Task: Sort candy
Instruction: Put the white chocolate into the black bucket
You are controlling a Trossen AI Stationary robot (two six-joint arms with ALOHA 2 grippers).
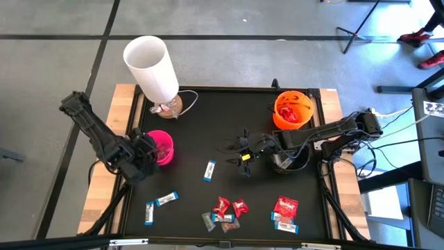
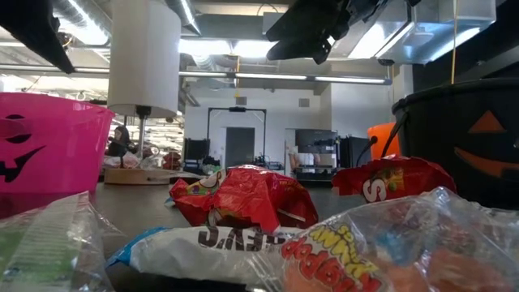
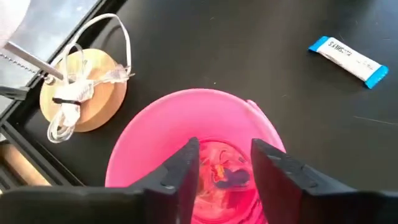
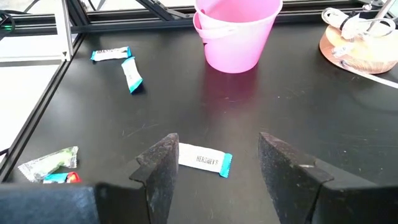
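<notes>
High view, sorting partly done. Red wrappers are seen inside the orange bowl [image 1: 292,110], and the left wrist view shows reddish wrappers at the bottom of the pink bowl [image 3: 193,124]; a black bowl [image 2: 470,138] is seen at the right of the low view, its contents hidden.

The left gripper [image 1: 144,154] is held directly over the pink bowl, its jaws parted with nothing between them; a sweet is judged to have just been dropped there.

The right gripper [image 1: 244,154] is poised over mid-table, jaws wide and empty, above a blue-and-white bar [image 4: 205,162] that is framed between its fingers [image 4: 158,167] but not touched.

Much candy is left on the black table [image 1: 208,128]: two blue-and-white bars [image 1: 159,205] near the left front, a cluster of red and silvery sweets [image 1: 225,212] at front centre, and a red packet with two bars [image 1: 285,212] to the right. A lamp [image 1: 154,69] stands at the back left. More than half the work is judged to remain.
</notes>
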